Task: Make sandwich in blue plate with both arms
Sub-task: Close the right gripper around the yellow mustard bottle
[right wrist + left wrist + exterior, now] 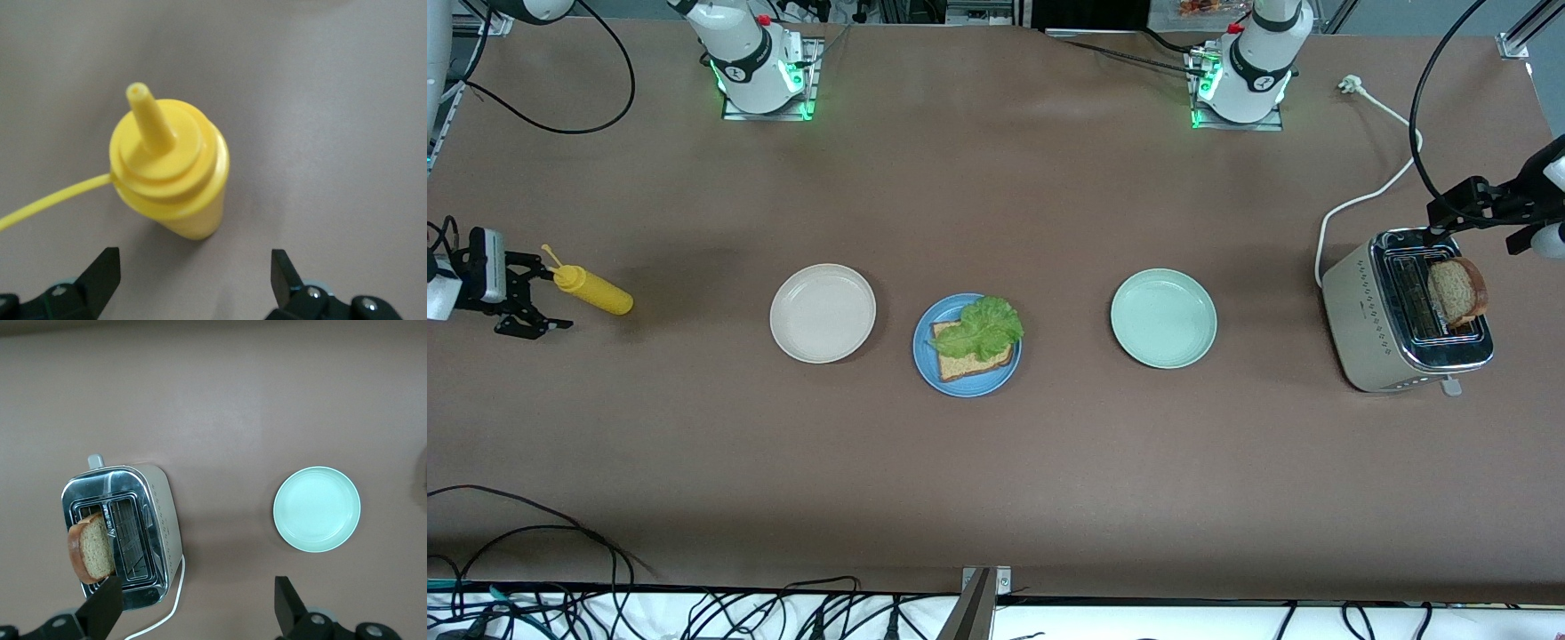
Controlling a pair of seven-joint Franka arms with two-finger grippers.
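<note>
**A:** Front view: the blue plate (925, 364) holds one bread slice (960, 363) under lettuce (985, 327). The second slice (1458, 290) stands in the toaster (1369, 329).

**B:** Grippers?

**A:** Left gripper (193, 610) over the toaster, fingers wide, empty. Right gripper (193, 283) closing in beside the mustard bottle (175, 177), also wide, empty.

**B:** Advice?

**A:** Pinch the slice's faces and lift straight, clear of the slot edges. Bare table lies between toaster and plate, apart from the mint plate (1163, 318).

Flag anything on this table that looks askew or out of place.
The bread slice leans out of the toaster slot, tilted, not upright. On the blue plate, the lettuce leaf overhangs the bottom bread slice and the plate's rim.
</note>
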